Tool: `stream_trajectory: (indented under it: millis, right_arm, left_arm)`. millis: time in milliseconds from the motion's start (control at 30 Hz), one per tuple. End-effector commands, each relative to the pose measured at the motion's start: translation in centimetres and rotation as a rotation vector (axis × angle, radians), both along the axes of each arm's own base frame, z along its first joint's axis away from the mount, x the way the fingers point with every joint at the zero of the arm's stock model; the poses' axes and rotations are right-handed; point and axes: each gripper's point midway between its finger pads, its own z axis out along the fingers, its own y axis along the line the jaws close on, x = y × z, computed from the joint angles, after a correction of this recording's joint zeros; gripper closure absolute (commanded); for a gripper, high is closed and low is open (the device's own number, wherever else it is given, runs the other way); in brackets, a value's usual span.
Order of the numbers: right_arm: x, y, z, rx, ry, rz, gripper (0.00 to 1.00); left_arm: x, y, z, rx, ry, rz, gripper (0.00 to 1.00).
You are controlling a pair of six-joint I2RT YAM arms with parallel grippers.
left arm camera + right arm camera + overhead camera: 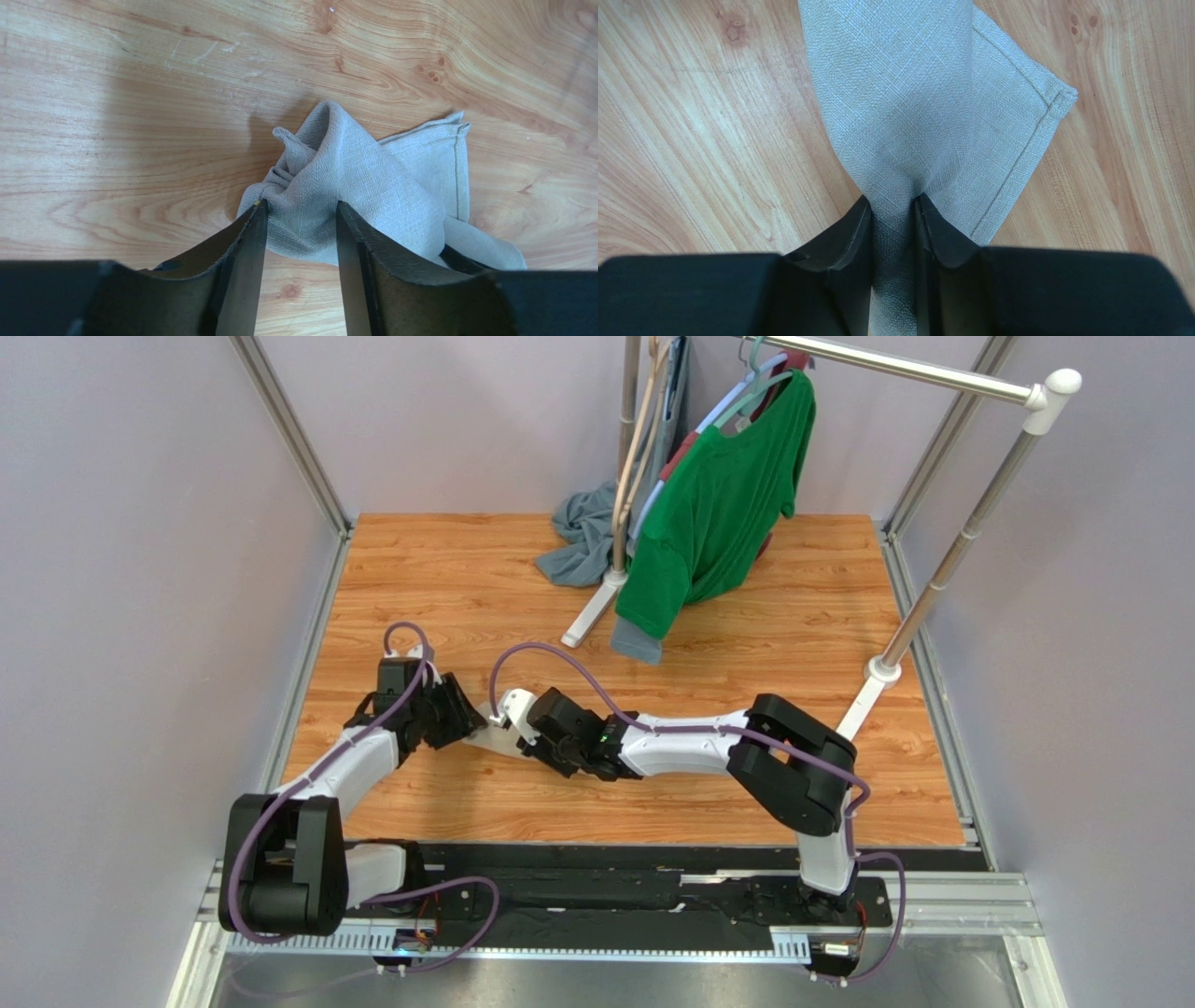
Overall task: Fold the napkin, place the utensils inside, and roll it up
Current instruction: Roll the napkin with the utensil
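So both arms are bunched up together mid-desk point(421, 588), pincers nearly nose to nose; the napkin point(365, 182) is strung between them, beige, rumpled at the tips, flatter elsewhere. Right pincer point(892, 203) has closed down to a thin slit with a strip of cloth pinched right through it; ahead of its tips the fabric fans out wide, and a hemmed corner sticks out to the right side of the fingers, lying on the wood. Left pincer point(300, 210) is a different story; its fingers point(246, 266) sit partway apart, and a bulge of cloth fills the gap at the tips, bare wood showing further back between them; honestly can't tell if it's actually squeezing or just straddling the lump. Ahead of it the napkin rises into a little tent with a twisted peak, a stitched corner off to the right. Way past both pincers, a green shirt point(716, 504) hangs on a rack, with a grey-blue cloth point(578, 532) crumpled beside it.
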Motion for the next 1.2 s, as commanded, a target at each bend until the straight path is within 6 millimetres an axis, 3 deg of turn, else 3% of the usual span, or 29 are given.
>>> stream_trajectory:
  millis: [0, 167, 567, 967, 1133, 1167]
  right_arm:
    - [-2.4, -2.2, -4.3, -0.121, 0.155, 0.019, 0.80]
    - [-3.8, -1.8, -3.7, -0.052, 0.327, 0.044, 0.84]
    - [-3.5, -0.7, -0.5, 0.178, 0.683, 0.062, 0.87]
    - [-2.7, -0.6, -1.4, 0.225, 0.813, 0.044, 0.87]
    - [-2.2, -0.3, -1.2, 0.241, 0.817, 0.039, 0.86]
    - [-2.2, -0.3, -1.1, 0.241, 0.814, 0.042, 0.85]
  left_arm:
    - [1.2, 0.5, 3.3, 0.023, -0.080, 0.026, 0.43]
    - [0.6, 2.0, 4.9, 0.081, -0.119, 0.088, 0.42]
    - [-0.4, 1.1, 4.3, 0.032, -0.158, 0.066, 0.41]
    - [0.4, 0.1, 2.8, -0.007, -0.147, 0.021, 0.42]
    - [0.7, -0.6, 2.2, -0.038, -0.136, -0.001, 0.55]
    - [0.7, -0.6, 2.1, -0.039, -0.133, -0.003, 0.65]
